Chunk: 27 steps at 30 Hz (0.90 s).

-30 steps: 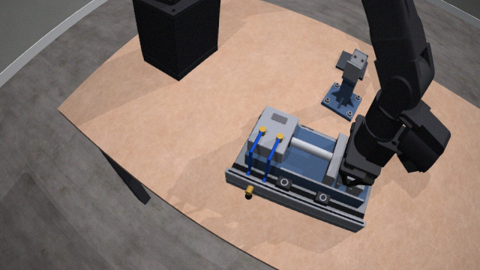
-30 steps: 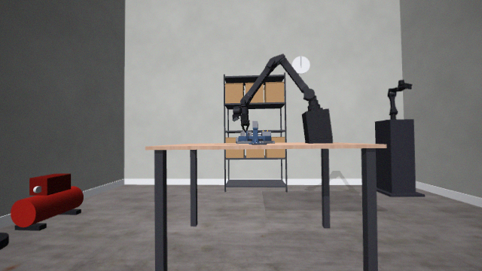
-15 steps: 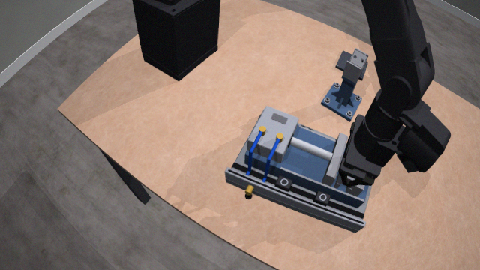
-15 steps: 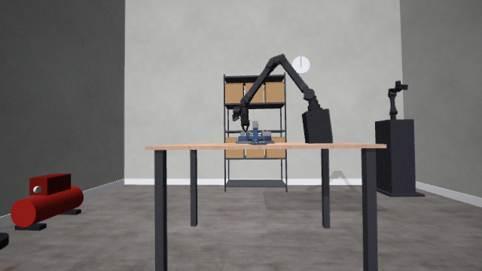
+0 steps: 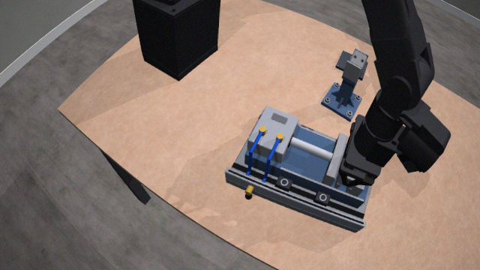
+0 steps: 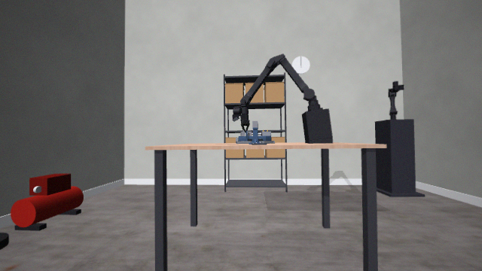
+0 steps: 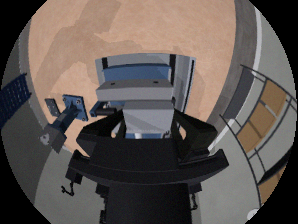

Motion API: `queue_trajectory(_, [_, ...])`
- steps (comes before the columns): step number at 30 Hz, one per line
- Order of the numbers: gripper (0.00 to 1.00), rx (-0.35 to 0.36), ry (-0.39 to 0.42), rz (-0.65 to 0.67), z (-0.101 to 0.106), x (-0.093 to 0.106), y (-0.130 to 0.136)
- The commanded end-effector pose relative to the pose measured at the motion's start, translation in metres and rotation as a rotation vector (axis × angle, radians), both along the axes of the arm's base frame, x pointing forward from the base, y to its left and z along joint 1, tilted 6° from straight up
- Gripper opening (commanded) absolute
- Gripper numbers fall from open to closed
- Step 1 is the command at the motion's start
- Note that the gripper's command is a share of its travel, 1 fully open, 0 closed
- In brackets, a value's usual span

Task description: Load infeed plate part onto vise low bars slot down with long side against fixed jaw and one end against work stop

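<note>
In the top view, a black jointed arm [image 5: 397,86] [image 6: 261,79] reaches down to the end of a blue and grey metal vise [image 5: 309,161] [image 6: 248,139] [image 7: 135,72] on a tan, smooth-topped bench [image 5: 169,112] [image 6: 301,145] [image 7: 135,25]. A white cylindrical rod [image 5: 311,148] joins the pale grey boxy cylinder [image 5: 275,129] to the vise's grey upright plate [image 5: 336,159] [image 7: 135,91]. The black fingers [image 5: 349,181] [image 6: 242,128] are on that plate's far side from the cylinder. Near the vise stands a blue metal stand [image 5: 342,106] [image 7: 75,107] with a grey block-shaped top.

In the exterior view, the arm arches over the bench, its fingers pointing down at the vise. The part is too small to make out.

In the wrist view, the jaws are set fairly wide, closed on the plain grey rectangular part [image 7: 148,117], one finger at each end. It lies in the vise area, just beside the upright plate. Its slot is out of sight; whether it touches the bars, fixed jaw or work stop cannot be told.

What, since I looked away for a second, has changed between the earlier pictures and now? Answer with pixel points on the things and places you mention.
Nothing visibly changed: the arm [image 5: 397,49] [image 6: 260,80] and gripper [image 5: 356,183] [image 6: 245,129] [image 7: 148,110] are placed as before at the vise [image 5: 311,161] [image 6: 242,140] [image 7: 135,93]. The vise and blue-footed stand [image 5: 348,87] [image 6: 255,126] [image 7: 65,122] stayed put. No release shows.
</note>
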<state>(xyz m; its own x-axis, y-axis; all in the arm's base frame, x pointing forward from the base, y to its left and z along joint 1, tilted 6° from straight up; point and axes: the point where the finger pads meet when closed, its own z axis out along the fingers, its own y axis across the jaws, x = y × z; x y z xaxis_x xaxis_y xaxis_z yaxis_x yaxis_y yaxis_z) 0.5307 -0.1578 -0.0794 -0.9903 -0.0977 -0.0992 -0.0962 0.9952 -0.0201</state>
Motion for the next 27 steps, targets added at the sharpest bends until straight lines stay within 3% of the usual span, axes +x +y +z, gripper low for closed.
queue_trajectory(1, [0.00,-0.014,-0.053,0.000,0.0177,0.0247,-0.0008])
queue_trajectory(27, [0.00,-0.014,-0.051,0.000,0.0168,0.0222,0.0000])
